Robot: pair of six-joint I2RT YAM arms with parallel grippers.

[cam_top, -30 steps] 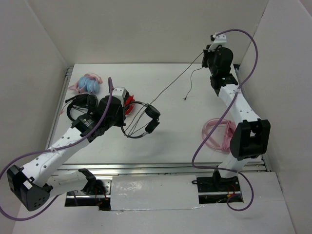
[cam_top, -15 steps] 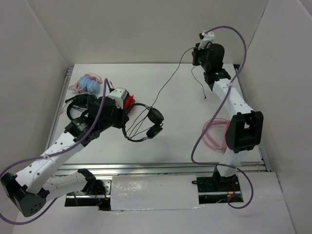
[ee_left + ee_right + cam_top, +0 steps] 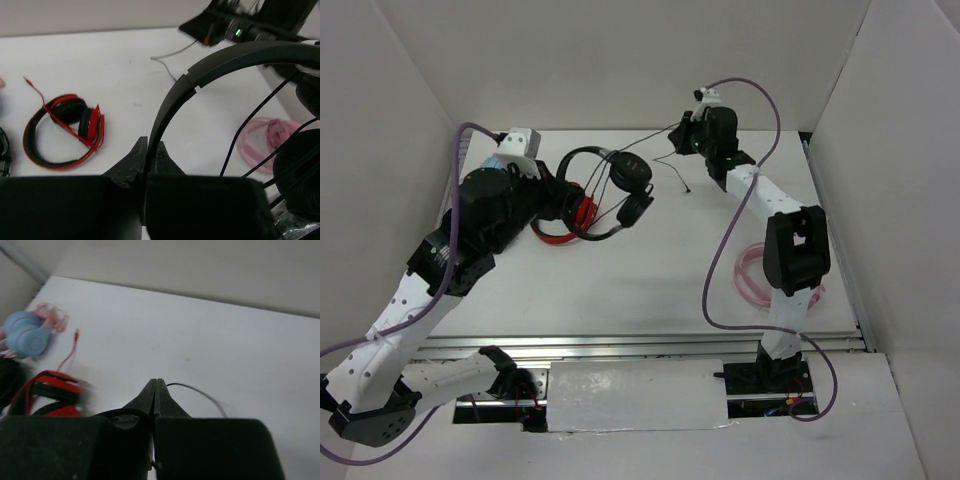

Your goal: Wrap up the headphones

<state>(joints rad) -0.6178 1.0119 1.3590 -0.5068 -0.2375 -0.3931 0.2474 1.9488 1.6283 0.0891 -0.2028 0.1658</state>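
My left gripper [image 3: 563, 187] is shut on the thin black headband [image 3: 215, 64] of the all-black headphones and holds them in the air over the back left of the table. The two earcups [image 3: 632, 172] hang to the right of it. The jaws clamp the band in the left wrist view [image 3: 150, 150]. The thin black cable [image 3: 665, 155] runs from the earcups to my right gripper [image 3: 686, 134], which is shut on it near the back wall. A loose tail hangs down to the plug [image 3: 688, 190]. In the right wrist view the closed jaws [image 3: 157, 385] pinch the cable [image 3: 202, 392].
Red-and-black headphones [image 3: 576, 216] lie on the table under the held pair and show in the left wrist view [image 3: 65, 131]. Light-blue and pink headphones [image 3: 30, 337] sit at the back left corner. A pink cable coil [image 3: 760, 275] lies by the right arm's base.
My left arm has lifted the headphones up and toward the back of the table. My right gripper has moved left along the back wall with the cable, closer to the earcups.
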